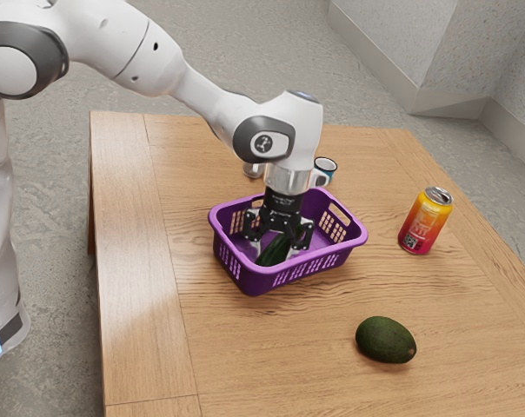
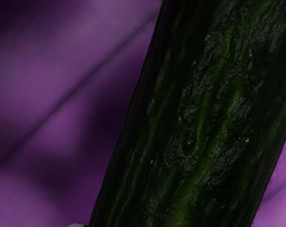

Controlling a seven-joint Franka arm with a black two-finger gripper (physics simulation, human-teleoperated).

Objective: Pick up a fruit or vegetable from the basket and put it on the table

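Inside the purple basket [image 1: 255, 281], my gripper [image 1: 277, 249] points down with its two fingers spread wide, one on each side of a dark green cucumber [image 1: 275, 250]. The cucumber lies at a slant on the basket's floor, partly hidden by the hand and the near wall. In the wrist view the cucumber [image 2: 195, 118] is very close under the hand, with the purple basket floor [image 2: 53, 94] on both sides of it. Contact between fingers and cucumber cannot be made out. An avocado [image 1: 385, 340] rests on the table outside the basket.
A yellow and red can [image 1: 426, 221] stands on the wooden table [image 1: 245, 356] toward the exterior view's right. Behind the basket are a mug [image 1: 325, 170] and a small metallic object [image 1: 253, 170], close to the hand.
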